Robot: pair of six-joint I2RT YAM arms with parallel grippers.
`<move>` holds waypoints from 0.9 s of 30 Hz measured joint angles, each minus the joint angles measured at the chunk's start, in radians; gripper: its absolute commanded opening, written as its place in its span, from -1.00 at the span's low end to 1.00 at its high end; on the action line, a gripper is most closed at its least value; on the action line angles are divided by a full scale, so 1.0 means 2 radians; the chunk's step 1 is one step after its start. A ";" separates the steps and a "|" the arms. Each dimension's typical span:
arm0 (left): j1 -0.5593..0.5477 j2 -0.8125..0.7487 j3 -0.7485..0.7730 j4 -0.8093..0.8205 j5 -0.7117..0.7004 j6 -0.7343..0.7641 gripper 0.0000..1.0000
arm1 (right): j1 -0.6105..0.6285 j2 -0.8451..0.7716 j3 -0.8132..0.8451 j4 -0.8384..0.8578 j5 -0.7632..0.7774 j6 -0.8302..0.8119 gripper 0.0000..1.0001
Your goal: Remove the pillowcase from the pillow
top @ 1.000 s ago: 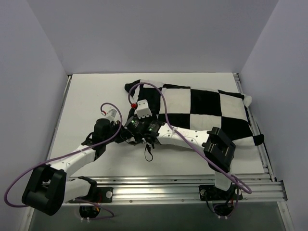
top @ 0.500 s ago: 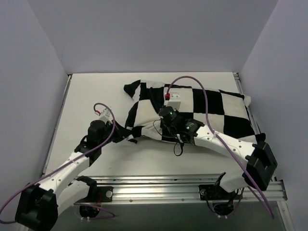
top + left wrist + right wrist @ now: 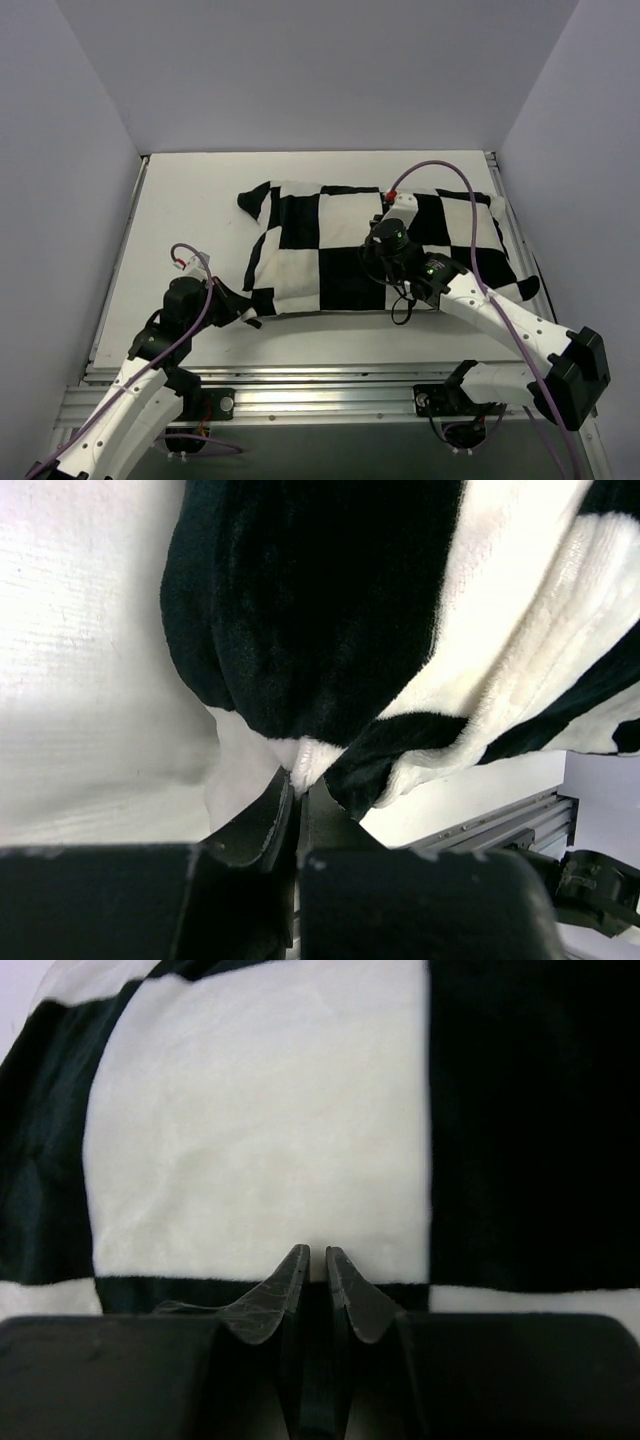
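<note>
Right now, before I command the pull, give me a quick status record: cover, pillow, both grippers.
pillowcase: checkered, lying on the table, looks filled
pillow: none of it shows
left gripper: shut, pinching the pillowcase at its near left corner
right gripper: slightly open, tips down on the pillowcase top at a white square's edge; whether fabric is pinched is unclear
removal: not done

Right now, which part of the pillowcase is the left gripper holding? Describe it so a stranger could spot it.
On the white table, the checkered pillowcase lies across the middle. Its near-left corner, a black square, is pinched in the shut left gripper; the other corners lie free.
</note>
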 measured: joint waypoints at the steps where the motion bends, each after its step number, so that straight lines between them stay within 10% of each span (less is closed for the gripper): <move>1: -0.001 -0.009 -0.002 -0.006 0.000 -0.002 -0.95 | 0.005 0.005 0.000 0.001 -0.004 0.001 -0.71; 9: -0.068 -0.010 -0.006 -0.012 -0.014 -0.031 -0.95 | 0.156 0.138 0.115 -0.016 0.050 -0.014 -0.08; 17: -0.206 0.059 -0.007 0.031 -0.078 -0.072 -0.95 | 0.215 0.275 0.267 -0.059 0.139 -0.035 0.06; 27: -0.246 0.077 -0.007 0.039 -0.129 -0.092 -0.95 | 0.215 0.344 0.291 -0.136 0.221 -0.013 -0.77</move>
